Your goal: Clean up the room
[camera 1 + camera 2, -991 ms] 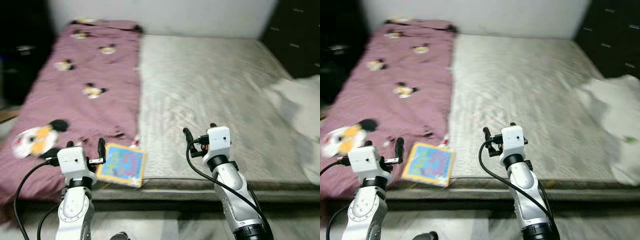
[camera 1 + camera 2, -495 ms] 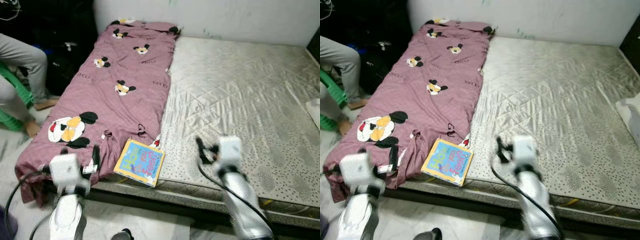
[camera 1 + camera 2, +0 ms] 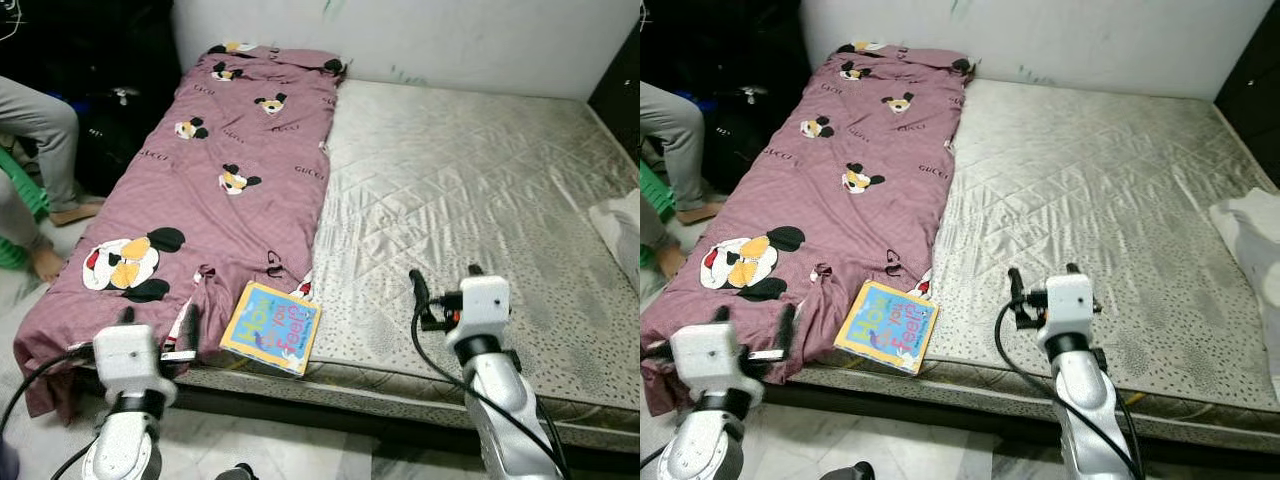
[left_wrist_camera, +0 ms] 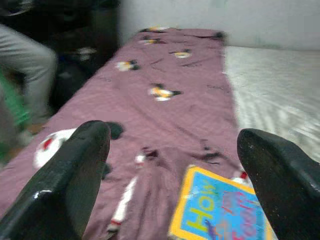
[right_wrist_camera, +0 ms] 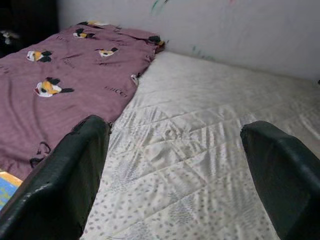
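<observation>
Book (image 3: 271,326) with the yellow border is being left lying low and left of centre on the mattress (image 3: 480,200) edge beside the purple blanket (image 3: 230,180), while left gripper (image 3: 155,322) and right gripper (image 3: 444,286) are being held wide open, empty.

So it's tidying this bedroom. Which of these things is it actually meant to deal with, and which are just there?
Likely part of the tidying:
- picture book lying at the bed's near edge
- purple blanket spread along the mattress's left side
- white cloth at the right edge

Just there:
- mattress
- seated person's leg
- green stool
- wall
</observation>
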Controlling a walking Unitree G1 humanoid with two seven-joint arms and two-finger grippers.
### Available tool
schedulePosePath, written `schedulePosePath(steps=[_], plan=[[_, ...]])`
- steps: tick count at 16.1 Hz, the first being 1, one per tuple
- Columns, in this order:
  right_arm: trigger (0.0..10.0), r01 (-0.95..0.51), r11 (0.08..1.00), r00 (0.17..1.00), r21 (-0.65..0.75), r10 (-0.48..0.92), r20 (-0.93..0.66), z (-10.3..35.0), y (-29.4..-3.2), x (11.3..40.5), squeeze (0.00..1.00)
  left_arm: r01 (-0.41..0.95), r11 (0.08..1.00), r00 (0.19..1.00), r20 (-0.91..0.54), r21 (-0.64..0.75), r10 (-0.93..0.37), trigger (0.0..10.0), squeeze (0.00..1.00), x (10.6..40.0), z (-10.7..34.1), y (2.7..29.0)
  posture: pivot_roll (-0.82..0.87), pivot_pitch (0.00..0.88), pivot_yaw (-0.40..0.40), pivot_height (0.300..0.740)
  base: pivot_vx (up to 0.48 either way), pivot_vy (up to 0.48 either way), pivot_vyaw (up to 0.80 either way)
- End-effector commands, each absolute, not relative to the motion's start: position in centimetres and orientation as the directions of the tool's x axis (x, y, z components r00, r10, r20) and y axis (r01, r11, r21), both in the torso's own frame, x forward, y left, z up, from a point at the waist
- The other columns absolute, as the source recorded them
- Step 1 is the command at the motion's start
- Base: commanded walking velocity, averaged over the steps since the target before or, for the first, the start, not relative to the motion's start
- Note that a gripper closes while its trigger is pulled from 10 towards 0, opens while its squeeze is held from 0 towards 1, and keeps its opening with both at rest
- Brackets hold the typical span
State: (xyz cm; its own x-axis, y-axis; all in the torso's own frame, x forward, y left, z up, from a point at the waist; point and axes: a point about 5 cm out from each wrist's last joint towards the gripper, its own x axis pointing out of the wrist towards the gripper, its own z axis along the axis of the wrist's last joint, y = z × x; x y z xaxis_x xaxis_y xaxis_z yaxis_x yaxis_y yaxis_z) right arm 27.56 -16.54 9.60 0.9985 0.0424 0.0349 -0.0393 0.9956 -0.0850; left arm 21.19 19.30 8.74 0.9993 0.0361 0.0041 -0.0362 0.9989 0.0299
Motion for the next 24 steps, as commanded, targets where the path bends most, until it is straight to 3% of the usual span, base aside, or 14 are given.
schedulePosePath(steps=[1,5,13,16,19,24], plan=[[10.0,-0.031,0.997,0.998,-0.076,0.035,0.047,9.9,-16.4,27.6,0.00,-0.009,0.996,1.000,0.003,0.090,0.009,10.0,0.00,21.4,8.9,19.2,0.03,0.103,-0.026,0.740,0.000,0.000,0.00],[10.0,-0.042,0.998,0.998,-0.053,0.044,0.042,9.3,-15.1,27.4,0.00,-0.076,0.996,0.996,-0.036,0.056,0.078,10.0,0.00,22.3,7.9,19.2,0.03,0.073,0.009,0.740,0.000,0.000,0.00],[10.0,0.054,0.998,0.998,-0.016,-0.053,0.040,8.7,-15.8,26.7,0.00,0.028,0.999,0.998,-0.050,0.047,-0.026,10.0,0.00,25.3,7.5,16.9,-0.06,0.032,0.116,0.740,0.000,0.000,0.00],[10.0,0.026,0.999,0.999,-0.032,-0.025,0.036,8.6,-15.4,26.8,0.00,0.048,0.998,0.998,-0.046,0.042,-0.046,10.0,0.00,26.0,7.6,16.6,-0.05,0.035,0.098,0.740,0.000,0.000,0.00],[10.0,-0.043,0.998,0.999,-0.042,0.044,0.025,8.5,-14.7,27.6,0.00,-0.039,0.999,0.998,-0.045,0.017,0.040,10.0,0.00,25.4,7.4,17.5,-0.01,0.027,0.022,0.740,0.000,0.000,0.00],[10.0,-0.114,0.993,0.993,-0.032,0.114,0.000,8.2,-13.1,28.8,0.00,-0.115,0.993,0.992,-0.053,0.019,0.116,10.0,0.00,24.6,7.0,18.6,0.06,0.020,-0.027,0.740,0.000,0.000,0.00]])
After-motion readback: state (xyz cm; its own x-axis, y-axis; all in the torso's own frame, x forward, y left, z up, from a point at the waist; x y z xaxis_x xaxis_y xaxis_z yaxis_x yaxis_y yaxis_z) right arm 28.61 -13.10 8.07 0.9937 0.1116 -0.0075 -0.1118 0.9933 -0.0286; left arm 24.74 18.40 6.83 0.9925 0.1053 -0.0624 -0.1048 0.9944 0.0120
